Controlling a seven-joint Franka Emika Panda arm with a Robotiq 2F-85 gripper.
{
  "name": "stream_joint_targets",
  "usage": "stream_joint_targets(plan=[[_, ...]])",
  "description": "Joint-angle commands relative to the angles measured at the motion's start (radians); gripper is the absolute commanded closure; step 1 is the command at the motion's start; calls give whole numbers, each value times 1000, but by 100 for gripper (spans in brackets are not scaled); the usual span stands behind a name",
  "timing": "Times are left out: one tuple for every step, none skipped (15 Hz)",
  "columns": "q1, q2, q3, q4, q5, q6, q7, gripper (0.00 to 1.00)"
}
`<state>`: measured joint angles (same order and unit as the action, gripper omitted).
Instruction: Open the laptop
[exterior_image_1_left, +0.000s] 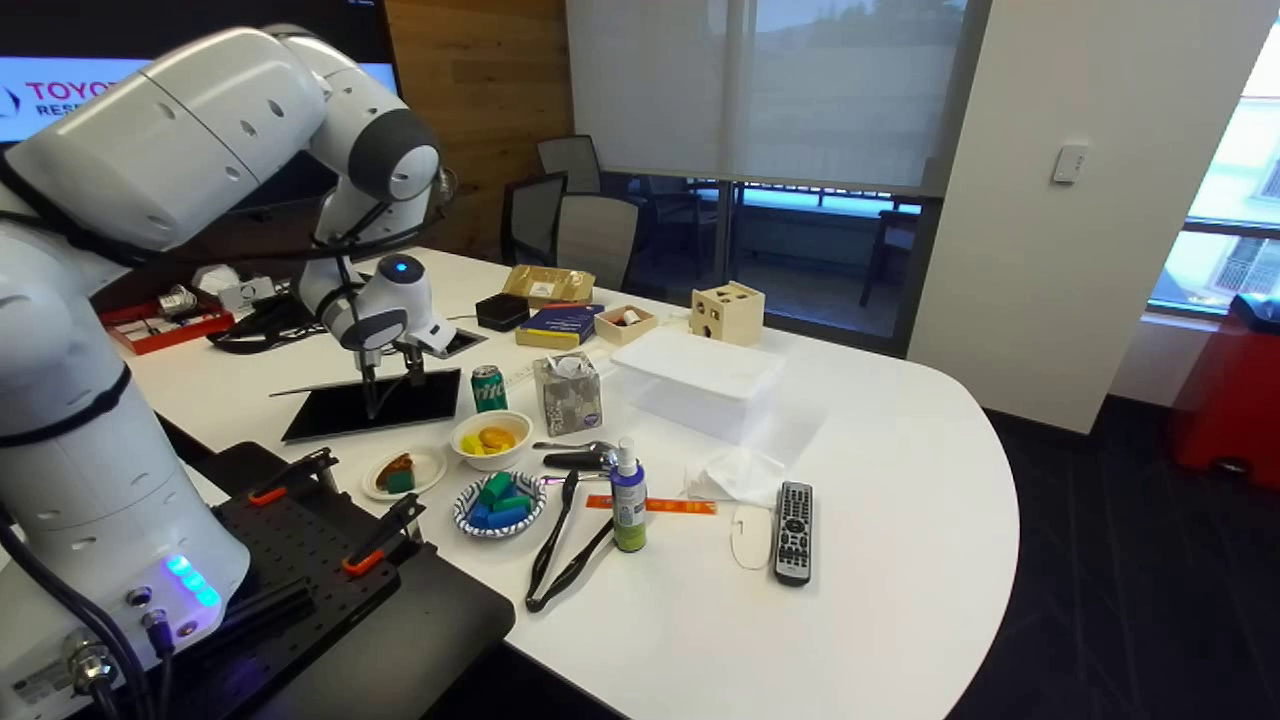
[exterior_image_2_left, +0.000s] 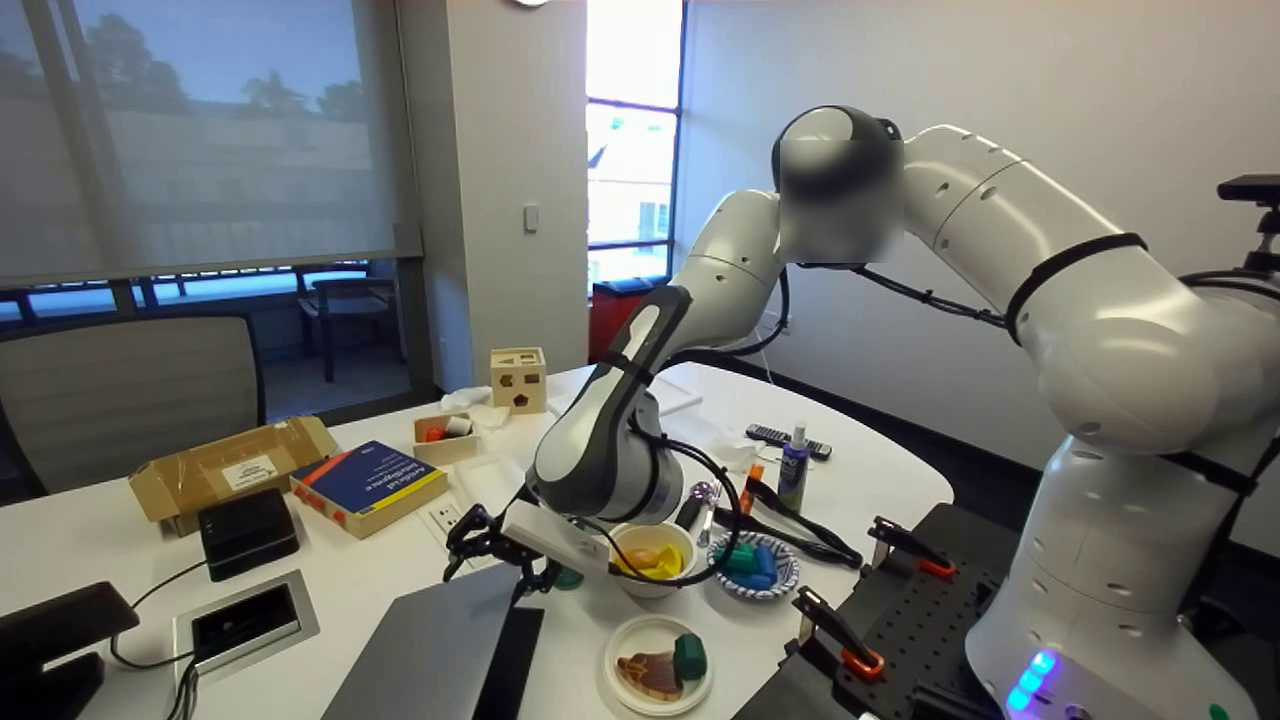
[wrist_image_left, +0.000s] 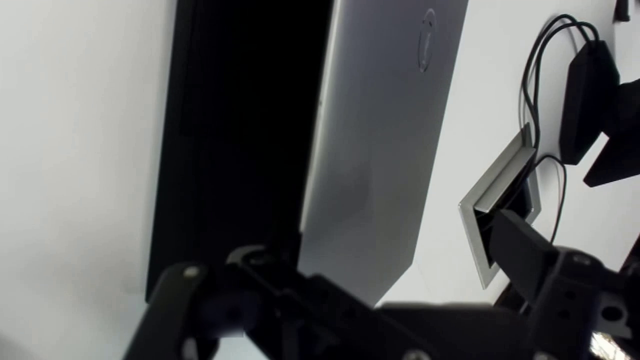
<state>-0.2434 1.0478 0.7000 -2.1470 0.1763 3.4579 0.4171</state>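
Laptop lies partly open on the white surface, near the can, its grey lid tilted above the dark base. The gripper is released, fingers wide apart at the lid's end; the wrist view doesn't make clear whether one touches it.

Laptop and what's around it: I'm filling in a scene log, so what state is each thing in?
Laptop: partly open
Gripper: open
Tongs: spread open
Can: upright; opened or sealed, cannot tell
Spray bottle: upright
Tissue box: tissue poking out
Wall screen: lit
Blind: partly lowered
Base lights: glowing blue
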Motion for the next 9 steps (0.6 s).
stream_joint_targets(plan=[[-9, -42, 55, 3, -27, -1, -6, 0], [-10, -41, 63, 7, -38, -1, -10, 0], [-9, -43, 73, 8, -46, -1, -13, 0], [-7, -46, 78, 11, -54, -1, -15, 0], [-6, -49, 86, 13, -62, -1, -18, 0], [-3, -54, 90, 14, -68, -1, -21, 0], [-1, -59, 96, 15, -73, -1, -26, 0], [1, -64, 102, 15, -78, -1, -38, 0], [3, -69, 106, 16, -83, -1, -47, 0]])
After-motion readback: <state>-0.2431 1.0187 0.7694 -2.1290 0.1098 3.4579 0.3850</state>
